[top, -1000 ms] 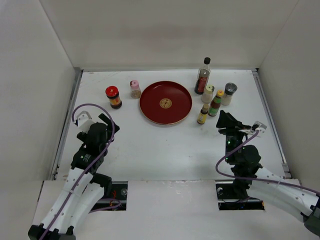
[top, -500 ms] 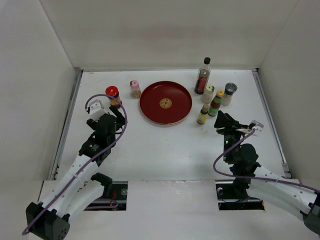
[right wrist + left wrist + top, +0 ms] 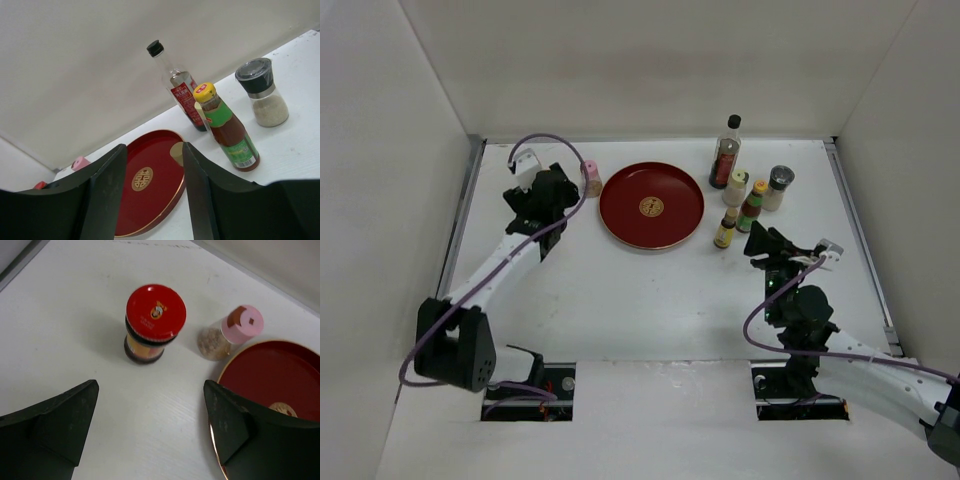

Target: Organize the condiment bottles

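My left gripper (image 3: 150,387) is open, just short of and above the red-capped jar (image 3: 155,322); the jar stands beyond its fingertips. In the top view that gripper (image 3: 548,192) hides the jar. The pink-capped jar (image 3: 232,330) (image 3: 590,180) stands to its right, beside the plate. At the back right stand the tall black-capped bottle (image 3: 726,150), the cream-capped (image 3: 736,187), grey-capped (image 3: 779,187), orange-capped (image 3: 752,207) and yellow-capped (image 3: 724,232) bottles. My right gripper (image 3: 760,243) (image 3: 154,147) is open and empty, just near of that group.
A round red plate (image 3: 652,205) with a gold emblem lies mid-table between the two groups; its rim shows under my left gripper's right finger (image 3: 227,415). White walls enclose the table on three sides.
My left arm has reached forward and slightly to the right, from the near-left table up over the red-capped jar. My right gripper has barely moved.
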Controlling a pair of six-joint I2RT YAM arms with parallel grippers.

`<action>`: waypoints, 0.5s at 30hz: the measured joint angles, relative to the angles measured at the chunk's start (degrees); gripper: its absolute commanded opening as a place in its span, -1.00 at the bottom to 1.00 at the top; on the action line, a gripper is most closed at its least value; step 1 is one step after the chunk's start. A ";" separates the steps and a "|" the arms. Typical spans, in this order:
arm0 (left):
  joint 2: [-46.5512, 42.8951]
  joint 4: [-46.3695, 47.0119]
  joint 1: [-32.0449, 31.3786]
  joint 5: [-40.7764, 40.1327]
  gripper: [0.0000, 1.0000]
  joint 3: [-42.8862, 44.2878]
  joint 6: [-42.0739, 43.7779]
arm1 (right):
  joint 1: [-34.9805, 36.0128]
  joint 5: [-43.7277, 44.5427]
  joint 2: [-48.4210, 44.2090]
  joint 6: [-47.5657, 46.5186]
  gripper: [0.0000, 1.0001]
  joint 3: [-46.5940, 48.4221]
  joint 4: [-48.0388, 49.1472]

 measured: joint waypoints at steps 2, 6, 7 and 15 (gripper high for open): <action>4.57 0.20 1.97 0.28 0.74 3.10 0.28 | 0.02 -0.04 0.00 0.15 0.28 0.02 0.00; 12.63 0.17 4.96 1.01 0.76 8.44 1.11 | 0.15 -0.61 0.02 0.37 0.39 0.09 0.02; 14.27 0.13 5.53 1.38 0.77 9.40 1.33 | 0.26 -0.63 0.07 0.42 0.41 0.09 0.02; 23.47 -0.74 7.76 4.92 0.75 15.69 3.19 | 0.35 -1.31 1.09 0.44 0.51 0.15 0.04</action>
